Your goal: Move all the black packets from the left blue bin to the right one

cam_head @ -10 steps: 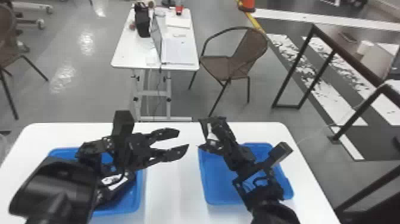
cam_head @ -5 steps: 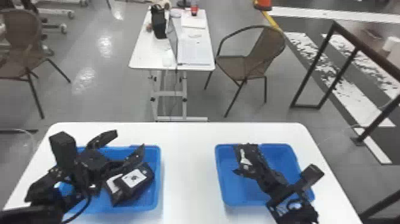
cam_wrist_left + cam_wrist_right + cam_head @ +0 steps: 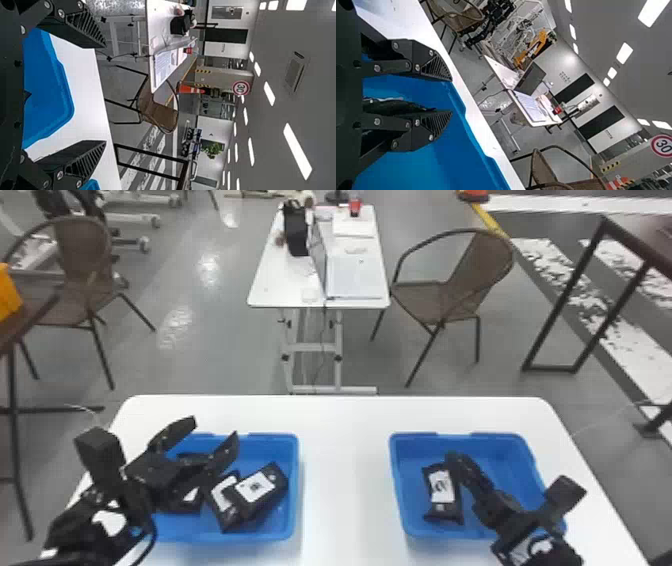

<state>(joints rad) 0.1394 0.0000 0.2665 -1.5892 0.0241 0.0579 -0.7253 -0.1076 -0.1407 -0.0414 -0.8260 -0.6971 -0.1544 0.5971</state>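
Observation:
In the head view my left gripper (image 3: 214, 430) is open over the left blue bin (image 3: 295, 490). Black packets with white labels lie there: one (image 3: 257, 488) overlaps another (image 3: 220, 502), and a third (image 3: 189, 499) is partly under the gripper. My left gripper (image 3: 105, 94) has nothing between its wide-spread fingers in its wrist view. Above the right blue bin (image 3: 397, 490), my right gripper (image 3: 455, 460) is just right of a labelled black packet (image 3: 441, 495). From the right wrist, my right gripper (image 3: 451, 96) stands partly open, with a packet (image 3: 395, 106) low beside one finger.
The bins stand apart on a white table (image 3: 345, 470), bare tabletop between them. Beyond its far edge are another table (image 3: 285, 285) with a laptop and a brown chair (image 3: 425, 295).
My right gripper has moved down into the right bin and let go of a packet there. My left gripper has swung left from mid-table to above the left bin, still open.

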